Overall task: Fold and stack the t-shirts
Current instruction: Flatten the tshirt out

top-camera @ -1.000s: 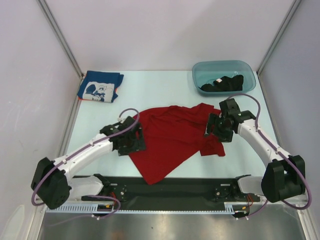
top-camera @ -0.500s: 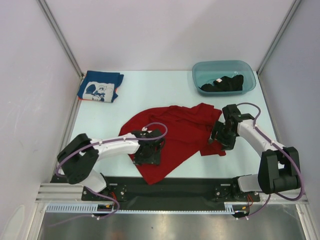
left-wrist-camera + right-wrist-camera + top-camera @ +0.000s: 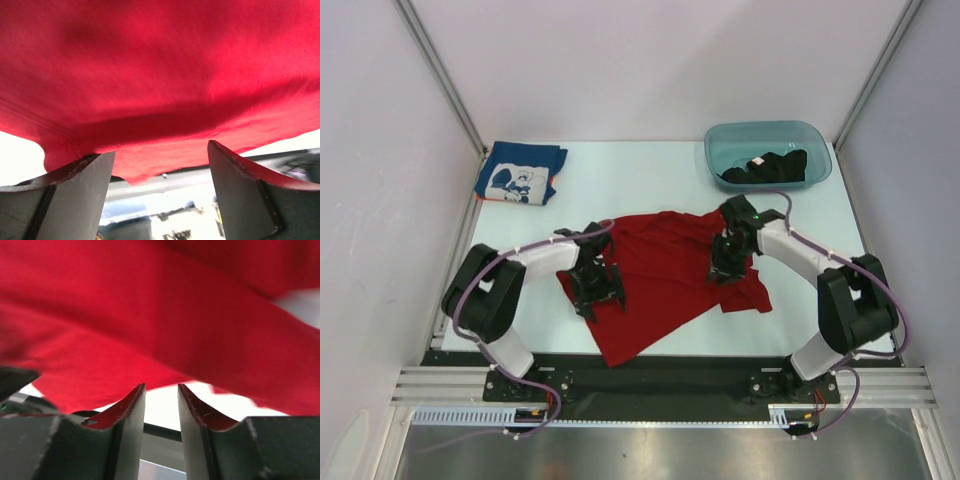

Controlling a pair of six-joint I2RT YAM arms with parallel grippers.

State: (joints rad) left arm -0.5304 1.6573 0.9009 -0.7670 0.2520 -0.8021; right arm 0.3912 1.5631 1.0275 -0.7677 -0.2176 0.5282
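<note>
Four t-shirts, the blue one stacked on an orange-red one, the others kept apart.
A plain red t-shirt is spread rumpled and unfolded mid-table; a blue t-shirt with white print is laid folded at the far left; a black t-shirt is bunched inside the teal tub.

Red tee is reading as soft matt knit cloth, wrinkling, with a stitched hem showing in the left wrist view. Blue tee is looking like matt cloth with a flat white print. Black tee is showing as matt dark cloth. Tub is looking like smooth see-through teal plastic, slightly glossy. Table is appearing smooth, pale, faintly shiny. Arms are showing glossy white and matt black hard shells. Left fingers and right fingers are looking dark, matt, finely grainy. Front sheet is looking like brushed metal.
</note>
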